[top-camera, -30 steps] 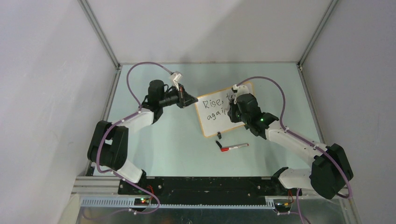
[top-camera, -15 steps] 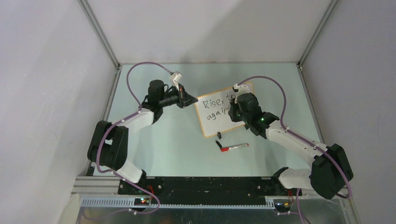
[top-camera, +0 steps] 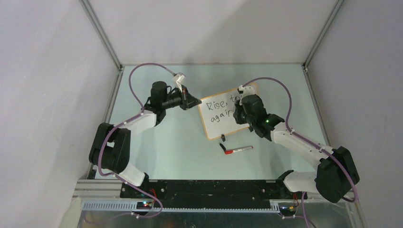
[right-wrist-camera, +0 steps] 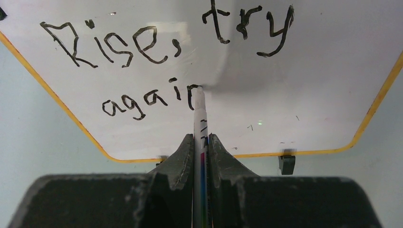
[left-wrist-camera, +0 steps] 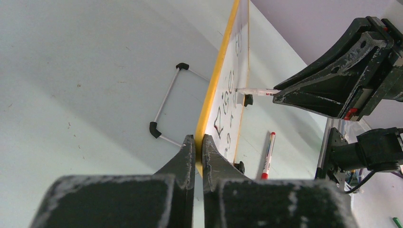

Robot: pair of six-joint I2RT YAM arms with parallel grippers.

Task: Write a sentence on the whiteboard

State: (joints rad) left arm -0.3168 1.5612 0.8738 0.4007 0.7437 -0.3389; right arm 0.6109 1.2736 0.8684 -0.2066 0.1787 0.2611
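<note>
The whiteboard [top-camera: 215, 127], white with an orange frame, stands tilted on the table's far middle. My left gripper [top-camera: 196, 102] is shut on its left frame edge [left-wrist-camera: 212, 95], one finger on each side [left-wrist-camera: 199, 138]. My right gripper [right-wrist-camera: 201, 137] is shut on a white marker [right-wrist-camera: 199, 111], whose tip touches the board. The sentence [right-wrist-camera: 157, 42] in black reads "Rise, try" on the upper line. Below it is "agai" and a further stroke at the marker tip. From above, the right gripper [top-camera: 236, 114] covers the right part of the writing.
A red-capped marker [top-camera: 239, 149] lies on the table in front of the board, with a small black piece [top-camera: 222, 147] at its left end. Two black clip feet [right-wrist-camera: 286, 164] hold the board's lower edge. A wire stand [left-wrist-camera: 166, 102] lies behind it.
My right gripper has barely moved across the board with the marker. The left gripper and the board have stayed put.
</note>
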